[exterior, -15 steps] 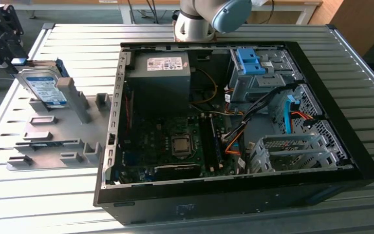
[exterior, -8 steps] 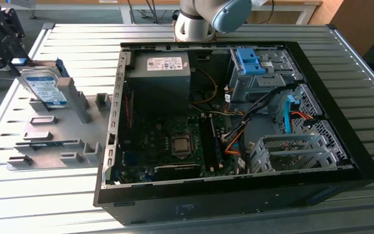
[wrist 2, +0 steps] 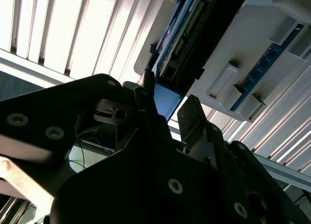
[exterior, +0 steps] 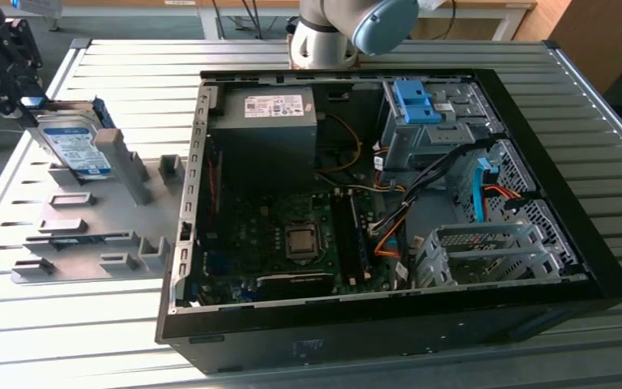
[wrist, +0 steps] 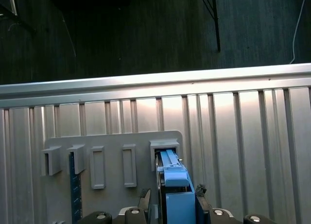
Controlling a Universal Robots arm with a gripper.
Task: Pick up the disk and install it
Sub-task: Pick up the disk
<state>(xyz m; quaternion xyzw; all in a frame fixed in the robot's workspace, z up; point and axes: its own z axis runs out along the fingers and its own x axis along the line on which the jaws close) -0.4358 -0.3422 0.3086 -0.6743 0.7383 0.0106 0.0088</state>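
The disk (exterior: 74,150), silver with a white-and-blue label in a blue carrier, stands on edge in a slot of the grey holder plate (exterior: 106,235) at the exterior view's left. My gripper (exterior: 32,104) is at the disk's upper end. In the first wrist view the disk (wrist: 171,173) runs from the plate's slot back between my fingers (wrist: 144,199), which are closing on it but are not yet shut. The second wrist view shows the disk's connector end (wrist 2: 201,27) just beyond the gripper (wrist 2: 167,100).
The open black computer case (exterior: 570,267) lies to the exterior view's right of the plate. Inside are a grey power-supply box (exterior: 268,121), a blue bracket (exterior: 419,101) on a metal bay, and a perforated drive cage (exterior: 484,251). The holder plate has other slots and a dark blue strip (wrist: 75,190).
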